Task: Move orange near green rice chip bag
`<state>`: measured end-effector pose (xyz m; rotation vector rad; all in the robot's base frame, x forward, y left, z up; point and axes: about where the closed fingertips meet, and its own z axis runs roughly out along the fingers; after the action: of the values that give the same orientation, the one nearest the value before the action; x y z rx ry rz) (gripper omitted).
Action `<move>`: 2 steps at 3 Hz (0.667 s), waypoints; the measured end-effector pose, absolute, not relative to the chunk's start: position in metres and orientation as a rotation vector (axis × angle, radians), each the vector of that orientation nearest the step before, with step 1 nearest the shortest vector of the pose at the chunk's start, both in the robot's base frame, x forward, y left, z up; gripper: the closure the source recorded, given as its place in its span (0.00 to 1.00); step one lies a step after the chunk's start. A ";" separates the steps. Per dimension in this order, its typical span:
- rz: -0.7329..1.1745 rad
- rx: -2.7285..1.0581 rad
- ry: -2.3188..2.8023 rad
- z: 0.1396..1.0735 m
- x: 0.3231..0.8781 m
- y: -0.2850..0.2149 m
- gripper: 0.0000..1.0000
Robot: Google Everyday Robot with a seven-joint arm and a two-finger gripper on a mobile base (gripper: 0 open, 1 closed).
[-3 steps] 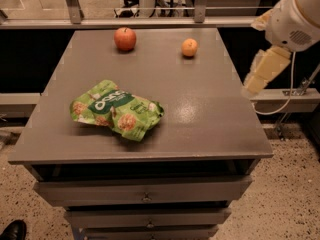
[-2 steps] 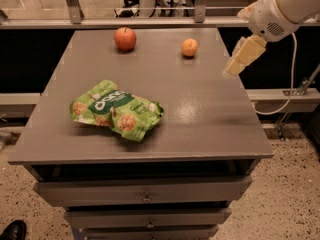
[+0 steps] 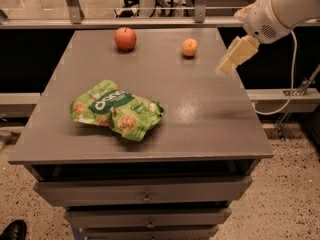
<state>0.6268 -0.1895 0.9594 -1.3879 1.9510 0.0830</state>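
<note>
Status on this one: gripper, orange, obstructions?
Gripper above table's right edge, right of orange, not touching it. Orange at far side, apart from green rice chip bag. Apple off the path.

Dull orange [image 3: 189,47] sits at back, well apart from crumpled green rice chip bag [image 3: 116,109]; gripper [image 3: 229,63] hovers near orange.

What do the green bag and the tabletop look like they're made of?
Green rice chip bag: likely thin foil or plastic film, glossy; it is crinkled with bright highlights. Tabletop: smooth grey, perhaps painted metal or laminate; a soft sheen shows. The gripper, cream-coloured, probably plastic, hangs over the tabletop's right edge, right of the orange in view.
</note>
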 end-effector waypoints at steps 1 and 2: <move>0.237 -1.195 1.895 0.939 0.691 -0.167 0.00; 0.310 -1.095 1.862 0.927 0.731 -0.153 0.00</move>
<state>0.7313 -0.1531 0.9267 -1.0954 1.8620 0.3104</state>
